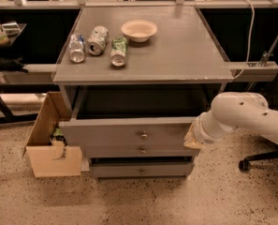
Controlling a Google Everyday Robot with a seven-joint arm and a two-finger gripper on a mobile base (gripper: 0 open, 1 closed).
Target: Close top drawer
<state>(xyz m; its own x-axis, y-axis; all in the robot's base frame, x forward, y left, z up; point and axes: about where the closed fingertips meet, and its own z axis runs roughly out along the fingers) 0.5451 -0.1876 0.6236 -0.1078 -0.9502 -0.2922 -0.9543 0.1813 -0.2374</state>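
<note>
The top drawer [115,134] is a wide grey drawer with a small round metal knob [143,135] at its centre. It stands pulled out from under the grey tabletop [185,50], and its dark inside shows behind the front panel. My gripper [192,138] is at the end of the white arm [237,116] that comes in from the right. It sits against the right end of the top drawer's front panel.
Two shorter drawer fronts [142,171] sit below the top drawer. An open cardboard box [49,146] stands on the floor at the left. Three cans [97,40] and a bowl [139,30] lie on the tabletop. A chair wheel [244,164] is at the right.
</note>
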